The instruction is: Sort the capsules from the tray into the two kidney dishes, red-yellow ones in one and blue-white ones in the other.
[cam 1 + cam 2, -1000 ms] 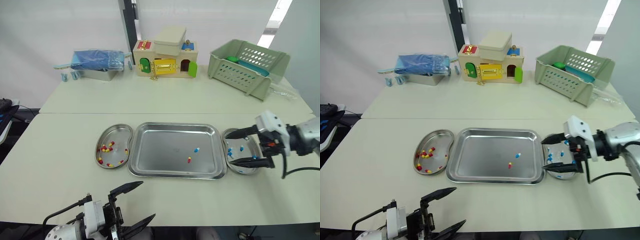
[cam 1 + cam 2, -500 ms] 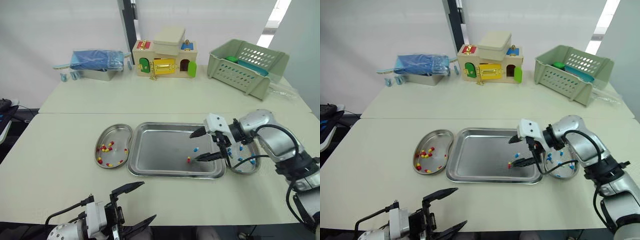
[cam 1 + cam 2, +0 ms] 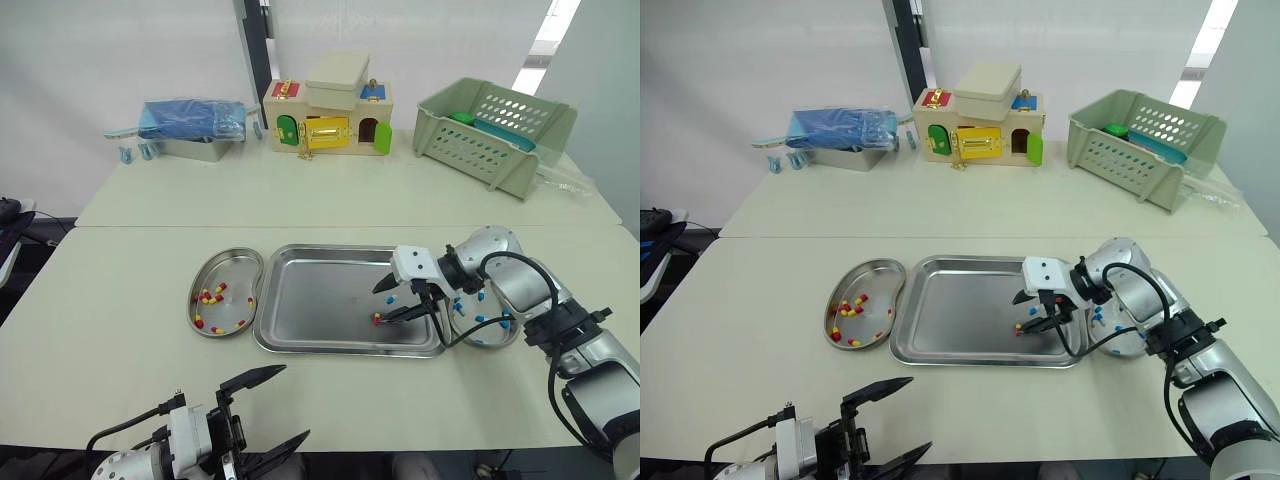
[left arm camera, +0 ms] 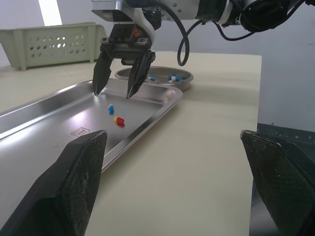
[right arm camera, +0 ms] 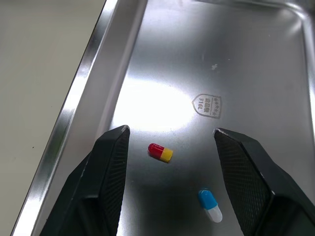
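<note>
A steel tray (image 3: 320, 295) lies mid-table with a red-yellow capsule (image 5: 160, 152) and a blue-white capsule (image 5: 209, 206) near its right end. My right gripper (image 3: 380, 305) hovers open low over them; the red-yellow capsule (image 3: 377, 320) lies between its fingertips, untouched. The left kidney dish (image 3: 236, 268) holds several red-yellow capsules. The right kidney dish (image 3: 488, 345), partly behind my right arm, holds several blue-white ones. My left gripper (image 3: 290, 402) stays open and empty near the table's front edge, left of the tray.
At the back of the table stand a toy house box (image 3: 330, 105), a green plastic basket (image 3: 495, 130) and a metal box with a blue bag (image 3: 195, 125). Bare tabletop surrounds the tray and dishes.
My right gripper has moved left from above the right kidney dish to low over the two capsules in the tray, still open. The left gripper has not moved.
</note>
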